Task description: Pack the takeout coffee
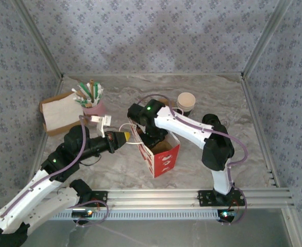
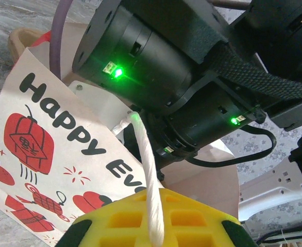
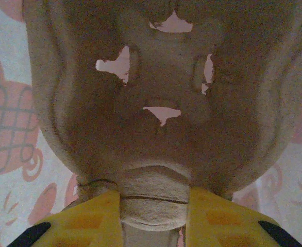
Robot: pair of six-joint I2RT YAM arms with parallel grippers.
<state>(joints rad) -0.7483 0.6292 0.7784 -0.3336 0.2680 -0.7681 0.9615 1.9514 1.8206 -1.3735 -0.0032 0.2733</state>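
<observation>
The red paper bag [image 1: 165, 157] stands open at mid-table, and its printed side [image 2: 48, 139] is close in the left wrist view. My left gripper [image 1: 123, 137] [image 2: 153, 226] is shut on the bag's white rope handle [image 2: 146, 170], holding it out to the left. My right gripper [image 1: 153, 138] [image 3: 153, 206] reaches down into the bag's mouth, opening around a ridge of the brown cardboard cup carrier [image 3: 156, 77]. The takeout coffee cup [image 1: 186, 103], dark-walled with a pale open mouth, stands apart at the back right. Its lid is out of view.
A pink cup [image 1: 93, 107] with sticks and sachets stands at the back left beside a flat brown and white paper stack [image 1: 58, 113]. A small white camera mount is fixed to the left gripper. A metal rail [image 1: 192, 195] runs along the near edge.
</observation>
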